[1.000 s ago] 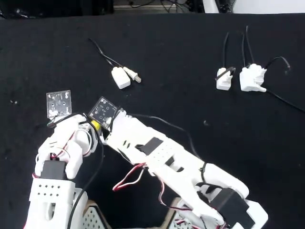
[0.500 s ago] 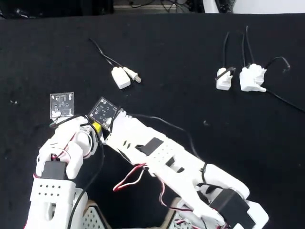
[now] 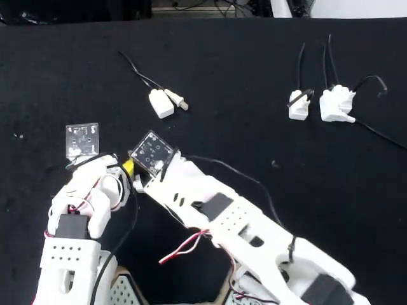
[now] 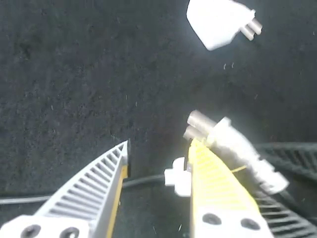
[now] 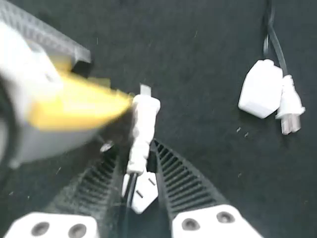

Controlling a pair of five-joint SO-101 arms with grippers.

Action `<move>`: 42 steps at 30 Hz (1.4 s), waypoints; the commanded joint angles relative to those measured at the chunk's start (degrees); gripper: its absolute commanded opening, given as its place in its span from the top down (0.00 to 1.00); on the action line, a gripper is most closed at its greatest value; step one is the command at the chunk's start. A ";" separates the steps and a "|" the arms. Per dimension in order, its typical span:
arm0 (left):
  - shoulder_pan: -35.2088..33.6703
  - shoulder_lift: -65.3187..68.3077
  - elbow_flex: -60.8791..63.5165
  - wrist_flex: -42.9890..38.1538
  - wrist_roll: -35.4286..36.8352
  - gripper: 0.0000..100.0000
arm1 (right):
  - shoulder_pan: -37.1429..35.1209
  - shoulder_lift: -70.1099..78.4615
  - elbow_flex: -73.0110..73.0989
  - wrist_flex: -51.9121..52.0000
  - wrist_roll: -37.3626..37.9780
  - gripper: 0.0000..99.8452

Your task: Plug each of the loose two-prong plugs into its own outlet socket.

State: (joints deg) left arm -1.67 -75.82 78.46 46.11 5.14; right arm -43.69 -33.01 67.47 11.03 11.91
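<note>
Two-prong plug [image 5: 141, 124]: clamped in right claw [image 5: 136, 146], just beside yellow finger [image 4: 213, 183] of released left claw [image 4: 158, 145]; could get knocked askew.

Tight spot is sitting at 9 o'clock on the table [image 3: 267, 51]: the left gripper [image 4: 158, 145] and right gripper [image 5: 134, 148] are crowding nose to nose. The right one is pinching a plug [image 5: 143, 116] just beside the left's yellow finger [image 4: 213, 188], and a black cable [image 4: 143, 181] is crossing the gap between the left's spread fingers. The middle is lying wide open. A white block [image 3: 160, 104] and loose plug [image 3: 177, 99] are sitting at 11. Two corded white pieces are sitting at 2, with a wire [image 3: 381, 133] trailing toward 3.
</note>
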 commanded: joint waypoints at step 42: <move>-9.10 -0.62 -0.92 -0.26 2.64 0.79 | 12.22 14.29 -27.38 33.23 6.42 0.88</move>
State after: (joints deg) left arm -10.29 -75.82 78.46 46.11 7.25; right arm -30.68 -26.07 49.36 45.67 19.82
